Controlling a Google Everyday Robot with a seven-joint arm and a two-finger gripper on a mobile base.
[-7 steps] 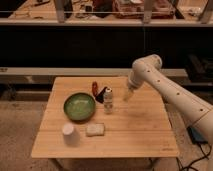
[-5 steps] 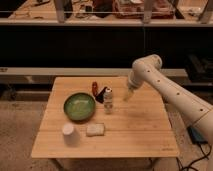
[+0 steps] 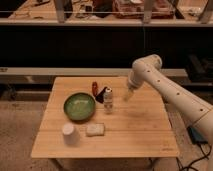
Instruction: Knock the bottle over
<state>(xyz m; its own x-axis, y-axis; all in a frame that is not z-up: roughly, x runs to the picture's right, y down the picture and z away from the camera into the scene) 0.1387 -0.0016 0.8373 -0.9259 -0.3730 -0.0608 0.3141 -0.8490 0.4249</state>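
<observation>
The small clear bottle (image 3: 108,99) with a white label and pale cap stands upright near the middle of the wooden table (image 3: 135,125), just right of the green bowl (image 3: 79,106). My gripper (image 3: 128,95) hangs at the end of the white arm, a short way to the right of the bottle and apart from it, well above the table top.
A slim red-orange bottle (image 3: 94,88) and a small dark object (image 3: 101,93) stand behind the clear bottle. A white cup (image 3: 69,133) and a white sponge-like block (image 3: 95,130) sit at the front left. A dark shelf runs behind the table.
</observation>
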